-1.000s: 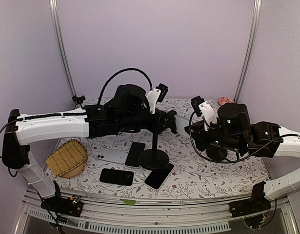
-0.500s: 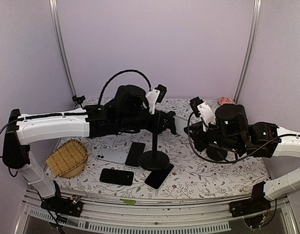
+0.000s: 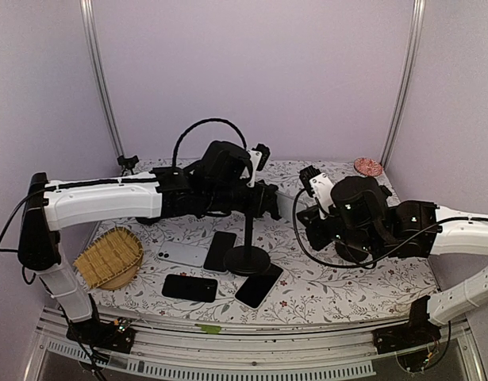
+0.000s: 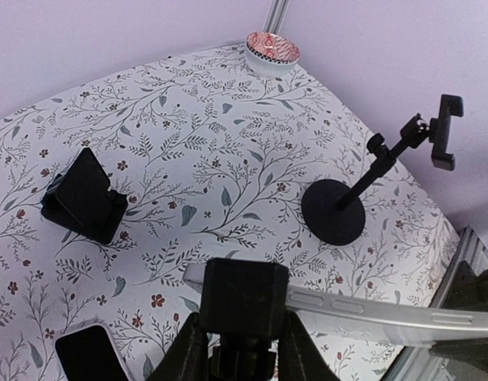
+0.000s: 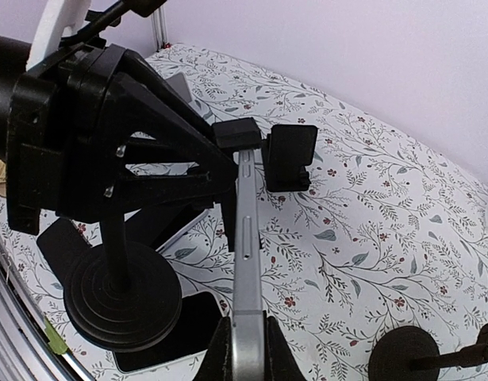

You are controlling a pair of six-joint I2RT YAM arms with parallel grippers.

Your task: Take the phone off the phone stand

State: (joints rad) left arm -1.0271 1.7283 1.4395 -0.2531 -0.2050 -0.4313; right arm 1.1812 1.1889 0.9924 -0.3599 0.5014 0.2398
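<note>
Right hand clamps phone edge; left hand grips phone stand clamp

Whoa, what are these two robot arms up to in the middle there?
They are working together to take a phone off its stand. The left gripper is clamped around the top of the stand, apparently to steady it, while the right gripper pinches the phone's free end. The phone is not out yet: its other end sits in the stand's holder. A few other phones lie flat on the table.
</note>
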